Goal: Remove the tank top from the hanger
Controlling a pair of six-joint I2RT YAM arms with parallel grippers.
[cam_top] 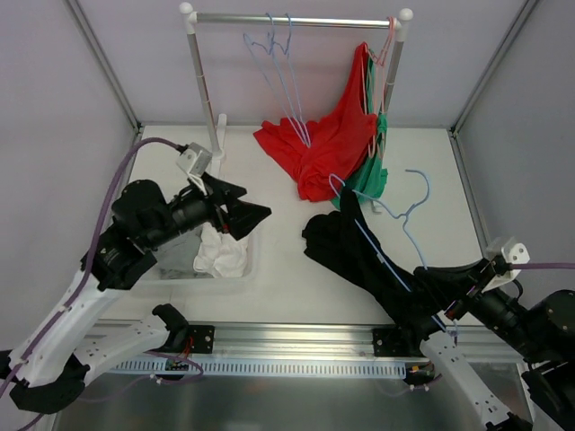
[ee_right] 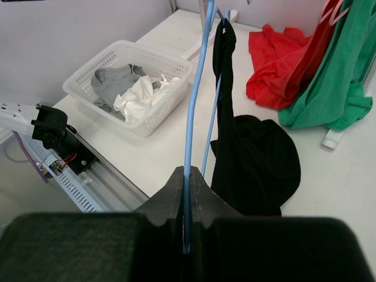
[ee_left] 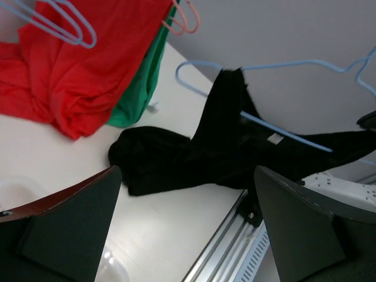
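**Right wrist view: hanger pinched, top partly draped**

The right pincer [ee_right: 187,187] is clamped tight on the blue hanger [ee_right: 192,106], whose wire runs off toward 12 o'clock. One strap of the black tank top [ee_right: 252,158] hangs over the hanger and the rest is heaped on the bench [ee_right: 343,191] at 2 o'clock. The fabric hides part of the wire. The left pincer [ee_left: 187,194] gapes wide and holds nothing. From above, its arm hides most of the basket [ee_right: 158,120].

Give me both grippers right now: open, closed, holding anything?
Left gripper: open, holding nothing.
Right gripper: closed on the blue hanger, with the black tank top on it.
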